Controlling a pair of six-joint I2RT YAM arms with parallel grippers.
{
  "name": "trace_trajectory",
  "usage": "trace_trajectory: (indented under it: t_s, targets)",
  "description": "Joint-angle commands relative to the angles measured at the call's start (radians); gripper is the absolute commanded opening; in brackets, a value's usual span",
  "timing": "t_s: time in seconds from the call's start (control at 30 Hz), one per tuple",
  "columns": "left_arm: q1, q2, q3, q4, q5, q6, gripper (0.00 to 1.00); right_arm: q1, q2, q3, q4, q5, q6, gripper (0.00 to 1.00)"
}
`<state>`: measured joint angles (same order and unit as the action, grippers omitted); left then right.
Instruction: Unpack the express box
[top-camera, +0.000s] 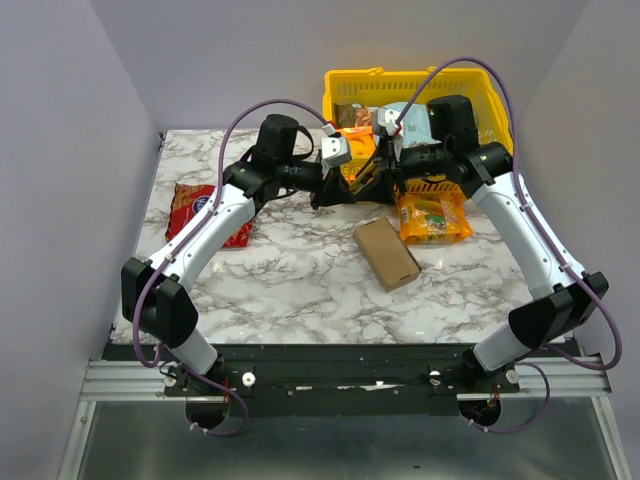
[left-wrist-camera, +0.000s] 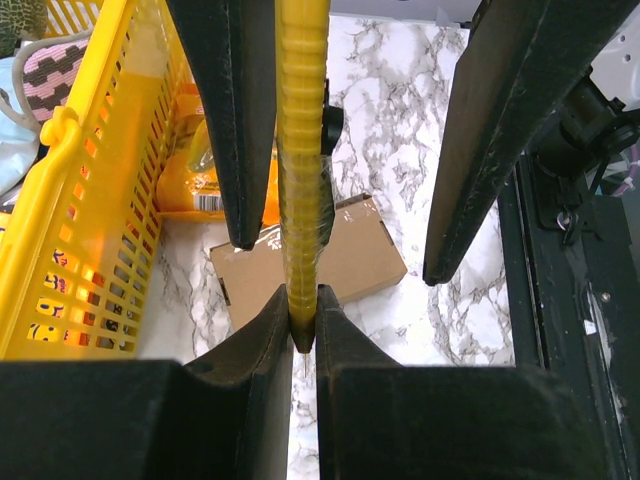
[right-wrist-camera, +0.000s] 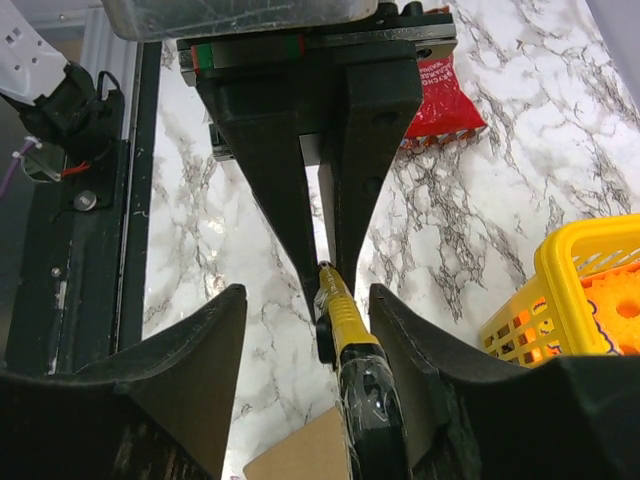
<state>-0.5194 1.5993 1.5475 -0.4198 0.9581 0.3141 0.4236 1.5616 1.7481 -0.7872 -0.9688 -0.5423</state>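
Note:
The express box (top-camera: 386, 253) is a flat brown cardboard mailer lying closed on the marble table, right of centre. It also shows in the left wrist view (left-wrist-camera: 355, 255) and at the bottom of the right wrist view (right-wrist-camera: 300, 462). Both grippers meet above the table just in front of the basket. My left gripper (left-wrist-camera: 302, 302) is shut on one end of a yellow box cutter (left-wrist-camera: 300, 150). My right gripper (right-wrist-camera: 307, 292) is open, its fingers (left-wrist-camera: 480, 150) on either side of the cutter's black taped end (right-wrist-camera: 370, 400); whether one pad touches it I cannot tell. In the top view the left gripper (top-camera: 350, 184) faces the right gripper (top-camera: 388, 180).
A yellow plastic basket (top-camera: 425, 82) with several packets stands at the back right, close beside both grippers (left-wrist-camera: 60, 200). An orange snack bag (top-camera: 432, 216) lies in front of it, next to the box. A red snack bag (top-camera: 195, 210) lies at the left.

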Motion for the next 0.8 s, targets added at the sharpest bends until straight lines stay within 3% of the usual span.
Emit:
trace_trajectory:
  t_s: [0.0,0.33,0.77]
  targets:
    - [-0.002,-0.019,0.013,-0.013,0.004,0.014,0.0,-0.008,-0.031,0.024,-0.017,-0.024,-0.015,0.6]
    - [-0.002,-0.009,0.017,0.004,0.004,-0.001,0.0,-0.006,-0.028,0.028,-0.043,-0.031,-0.038,0.56]
    - [-0.002,-0.01,0.008,0.004,0.002,-0.007,0.0,-0.011,-0.014,0.059,-0.009,-0.039,0.024,0.6]
